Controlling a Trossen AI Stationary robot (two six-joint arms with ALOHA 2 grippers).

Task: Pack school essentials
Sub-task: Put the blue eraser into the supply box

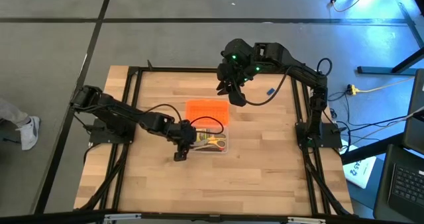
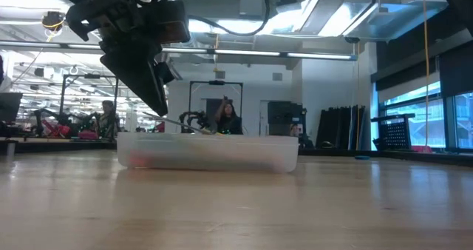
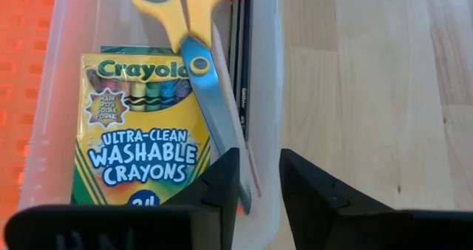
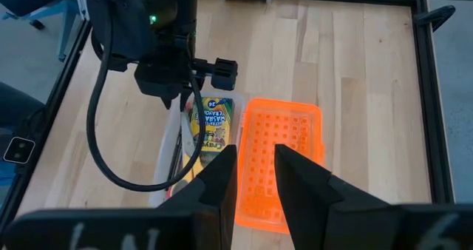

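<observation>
The left tool hovers over the clear plastic box on the wooden counter, its fingers slightly parted and holding nothing. Inside the box lie the green-yellow cardboard crayon box, the yellow-handled scissors partly over it, and two thin dark pencils just beside. The orange perforated lid rests against the box. The right tool hangs above the lid, narrowly open and empty.

Green-yellow crayon box with white lettering, yellow-handled scissors with blue blades, bright orange gridded lid, pale wood-plank surface, black pencils, one red-tipped.
</observation>
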